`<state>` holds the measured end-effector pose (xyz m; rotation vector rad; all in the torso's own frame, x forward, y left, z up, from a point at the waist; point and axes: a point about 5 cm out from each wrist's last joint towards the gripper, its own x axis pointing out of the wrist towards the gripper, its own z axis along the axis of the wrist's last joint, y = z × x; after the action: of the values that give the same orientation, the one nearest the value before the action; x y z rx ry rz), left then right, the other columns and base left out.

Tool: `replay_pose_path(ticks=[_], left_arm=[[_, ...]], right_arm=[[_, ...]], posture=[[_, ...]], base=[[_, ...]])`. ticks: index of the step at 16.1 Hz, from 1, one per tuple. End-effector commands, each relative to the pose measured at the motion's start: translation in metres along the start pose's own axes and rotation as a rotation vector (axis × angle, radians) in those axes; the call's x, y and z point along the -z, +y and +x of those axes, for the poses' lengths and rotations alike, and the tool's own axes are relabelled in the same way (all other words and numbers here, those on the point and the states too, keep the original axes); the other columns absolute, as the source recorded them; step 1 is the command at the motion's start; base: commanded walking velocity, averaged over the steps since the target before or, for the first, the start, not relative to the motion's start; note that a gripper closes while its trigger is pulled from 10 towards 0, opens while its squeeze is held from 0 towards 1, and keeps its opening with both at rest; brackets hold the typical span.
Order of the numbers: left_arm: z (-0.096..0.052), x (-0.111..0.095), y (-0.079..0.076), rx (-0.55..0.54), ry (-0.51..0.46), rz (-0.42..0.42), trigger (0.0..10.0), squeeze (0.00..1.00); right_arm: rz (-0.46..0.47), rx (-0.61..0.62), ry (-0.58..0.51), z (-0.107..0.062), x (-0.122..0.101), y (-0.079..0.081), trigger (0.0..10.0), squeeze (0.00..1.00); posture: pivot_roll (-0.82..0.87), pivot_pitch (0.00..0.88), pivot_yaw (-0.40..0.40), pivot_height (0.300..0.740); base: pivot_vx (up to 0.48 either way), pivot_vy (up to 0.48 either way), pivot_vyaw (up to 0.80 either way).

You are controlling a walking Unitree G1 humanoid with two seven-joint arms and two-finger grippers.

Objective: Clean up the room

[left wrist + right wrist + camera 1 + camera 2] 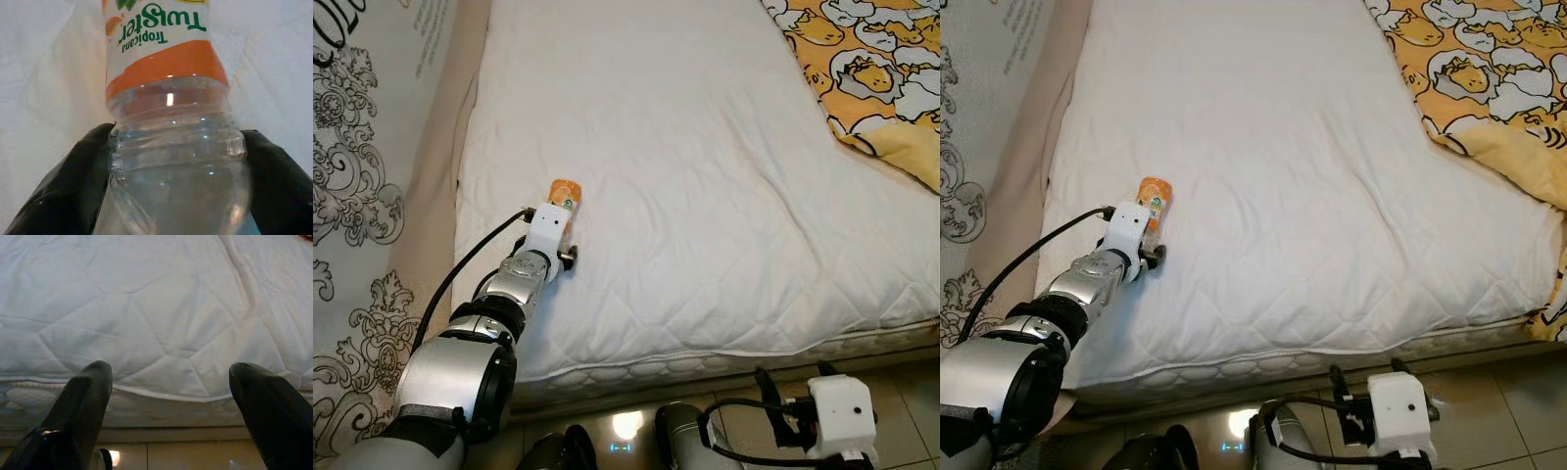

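A clear plastic juice bottle (565,192) with an orange and white Tropicana Twister label is held just over the white quilted mattress (705,147), near its left edge. My left gripper (176,142) is stretched out over the bed and shut on the bottle's clear ribbed part, with one black finger (73,176) pressed against each side. The white wrist block hides the fingers in the eye views. My right gripper (171,377) is held low in front of the bed's near edge, open, with nothing between its fingers.
A yellow cartoon-print blanket (871,69) lies bunched on the bed's far right corner. A wall covering (352,196) with a grey ornamental pattern runs along the bed's left side. Beige tiled floor (911,392) shows below the mattress edge.
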<state>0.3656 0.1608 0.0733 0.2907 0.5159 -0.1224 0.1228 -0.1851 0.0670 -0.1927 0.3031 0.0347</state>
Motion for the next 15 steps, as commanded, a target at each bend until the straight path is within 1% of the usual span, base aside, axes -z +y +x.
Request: replay_pose_path(ticks=[1,6,7,8,9,10,11,12,13,14,15], left_arm=[[0.000,0.002,-0.006,0.022,0.006,0.009,0.0,0.00],[0.000,-0.004,-0.007,0.058,-0.029,-0.026,0.0,0.00],[0.000,-0.005,-0.010,0.079,-0.038,-0.024,0.0,0.00],[0.000,-0.006,-0.013,0.100,-0.051,-0.050,0.0,0.00],[0.000,-0.006,-0.021,0.144,-0.062,-0.151,0.0,0.00],[0.000,-0.005,-0.028,0.173,-0.073,-0.177,0.0,0.00],[0.000,-0.003,-0.030,0.181,-0.086,-0.206,0.0,0.00],[-0.002,0.001,-0.030,0.190,-0.129,-0.330,0.0,0.00],[-0.002,0.002,-0.027,0.189,-0.155,-0.382,0.0,0.00],[-0.006,0.002,-0.011,0.163,-0.268,-0.448,0.0,0.00],[-0.006,0.002,-0.011,0.163,-0.268,-0.448,0.0,0.00]], right_arm=[[-0.015,0.007,0.013,0.001,0.001,-0.003,10.0,0.00],[-0.004,0.007,0.012,0.012,0.001,-0.003,10.0,0.00],[0.002,0.007,0.007,0.019,0.001,-0.003,10.0,0.00],[0.006,0.008,0.001,0.025,0.000,-0.004,10.0,0.00],[0.013,0.005,-0.008,0.034,0.000,-0.003,10.0,0.00],[0.016,-0.002,-0.018,0.042,-0.001,-0.001,10.0,0.00],[0.015,-0.010,-0.033,0.050,-0.002,0.001,10.0,0.00],[0.025,-0.016,-0.064,0.066,-0.008,0.003,10.0,0.00],[0.031,-0.019,-0.076,0.073,-0.010,0.005,10.0,0.00],[0.037,-0.036,-0.113,0.093,-0.019,0.010,10.0,0.00],[0.037,-0.036,-0.113,0.093,-0.019,0.010,10.0,0.00]], posture=[[-0.46,0.176,0.013,0.719],[-0.43,0.148,0.014,0.719],[-0.43,0.135,0.016,0.719],[-0.42,0.120,0.022,0.719],[-0.40,0.087,0.036,0.719],[-0.39,0.071,0.038,0.719],[-0.37,0.040,0.039,0.719],[-0.34,0.000,0.040,0.719],[-0.30,0.000,0.044,0.719],[-0.26,0.000,0.053,0.719],[-0.26,0.000,0.053,0.719]], base=[[0.000,0.000,0.00],[0.000,0.000,0.00],[0.000,0.000,0.00],[0.000,0.000,0.00],[0.000,0.000,0.00],[0.000,0.000,0.00],[0.000,0.000,0.00],[0.000,0.000,0.00],[0.000,0.000,0.00],[0.000,0.000,0.00],[0.000,0.000,0.00]])
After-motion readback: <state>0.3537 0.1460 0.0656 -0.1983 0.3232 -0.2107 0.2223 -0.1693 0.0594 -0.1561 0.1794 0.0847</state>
